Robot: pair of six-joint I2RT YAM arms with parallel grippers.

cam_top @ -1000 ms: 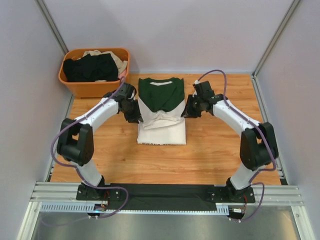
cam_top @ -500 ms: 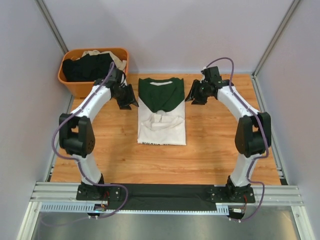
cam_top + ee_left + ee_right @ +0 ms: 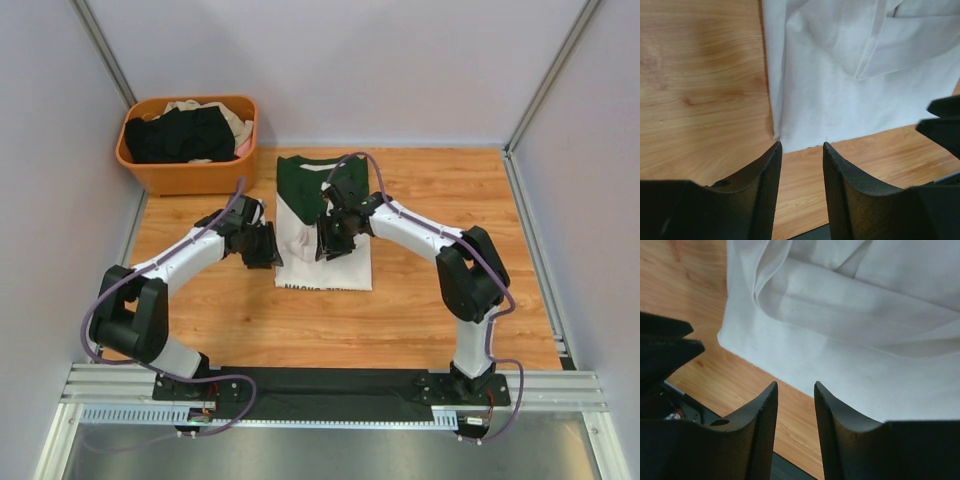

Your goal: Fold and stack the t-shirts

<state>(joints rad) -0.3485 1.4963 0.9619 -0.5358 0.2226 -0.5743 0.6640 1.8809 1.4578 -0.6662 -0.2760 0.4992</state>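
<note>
My left pincer (image 3: pixel 801 146) stands narrowly parted and grips nothing. The white hem corner of the folded t-shirt (image 3: pixel 840 75) lies just ahead of its tips, flat on the wooden surface (image 3: pixel 700 75). My right pincer (image 3: pixel 795 386), also narrowly parted and empty, is over the t-shirt's rumpled white lower half, tips toward its left hem corner. The orange basket (image 3: pixel 190 178), holding other shirts (image 3: pixel 180 135) in black and beige, stands beyond the t-shirt's far left corner.

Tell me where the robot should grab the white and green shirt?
Probably the near hem corners, from the arms' side: the shirt lies flat with that edge free on the table, and the left gripper hovers open at one corner.
</note>
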